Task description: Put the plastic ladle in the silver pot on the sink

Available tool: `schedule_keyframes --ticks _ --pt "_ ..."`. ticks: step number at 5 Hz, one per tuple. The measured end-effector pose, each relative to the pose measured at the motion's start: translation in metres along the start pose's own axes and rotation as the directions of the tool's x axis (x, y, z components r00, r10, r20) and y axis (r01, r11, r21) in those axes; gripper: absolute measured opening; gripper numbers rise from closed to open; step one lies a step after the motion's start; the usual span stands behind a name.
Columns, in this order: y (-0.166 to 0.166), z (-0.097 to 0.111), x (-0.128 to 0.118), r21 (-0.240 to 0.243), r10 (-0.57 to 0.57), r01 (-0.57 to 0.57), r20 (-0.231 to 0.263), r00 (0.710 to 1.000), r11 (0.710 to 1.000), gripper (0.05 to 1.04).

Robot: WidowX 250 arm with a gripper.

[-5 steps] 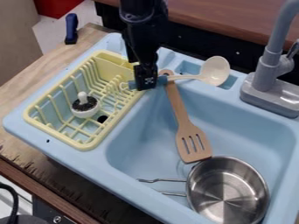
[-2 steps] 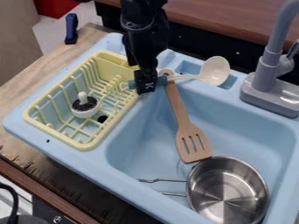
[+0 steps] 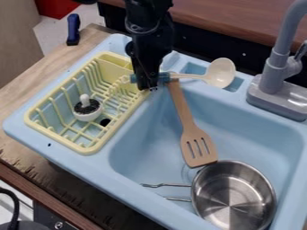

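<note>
My black gripper (image 3: 150, 85) hangs over the sink's back left corner, beside the yellow rack, shut on the blue handle of the plastic ladle (image 3: 221, 73). The ladle lies sideways, its cream bowl to the right over the back ledge and its handle end pointing at the rack. Part of the handle is hidden behind the gripper. At the lower right, the silver pot (image 3: 234, 196) stands upright in the light blue sink (image 3: 150, 130), its wire handle pointing left.
A wooden slotted spatula (image 3: 195, 139) slants from beneath the ladle handle down to the pot's rim. The yellow dish rack (image 3: 90, 146) at left holds a white-handled brush (image 3: 88, 108). A grey faucet (image 3: 277, 76) stands at the back right.
The ladle's handle end has shifted slightly up in the view, while its bowl has stayed about where it was. My gripper has shifted slightly at the handle and has taken hold of it.
</note>
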State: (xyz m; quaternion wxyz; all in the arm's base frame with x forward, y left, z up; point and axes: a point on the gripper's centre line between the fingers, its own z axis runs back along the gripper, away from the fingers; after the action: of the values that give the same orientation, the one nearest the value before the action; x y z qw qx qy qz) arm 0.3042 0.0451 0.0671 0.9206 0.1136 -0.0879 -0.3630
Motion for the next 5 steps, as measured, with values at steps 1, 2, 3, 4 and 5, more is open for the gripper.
schedule_keyframes --ticks 1,2,3,4,5 --pt "-0.002 -0.001 0.0 -0.013 -0.012 0.012 0.001 1.0 1.0 0.22" --pt "-0.003 -0.002 -0.001 -0.017 -0.017 0.017 0.002 1.0 1.0 0.206" --pt "-0.003 0.001 -0.008 -0.044 0.016 -0.016 0.013 1.0 0.999 0.206" --pt "0.003 0.019 -0.013 -0.014 0.024 -0.024 0.055 0.998 1.0 0.206" --pt "0.001 0.031 -0.02 -0.035 0.01 -0.008 0.06 0.998 0.999 0.206"
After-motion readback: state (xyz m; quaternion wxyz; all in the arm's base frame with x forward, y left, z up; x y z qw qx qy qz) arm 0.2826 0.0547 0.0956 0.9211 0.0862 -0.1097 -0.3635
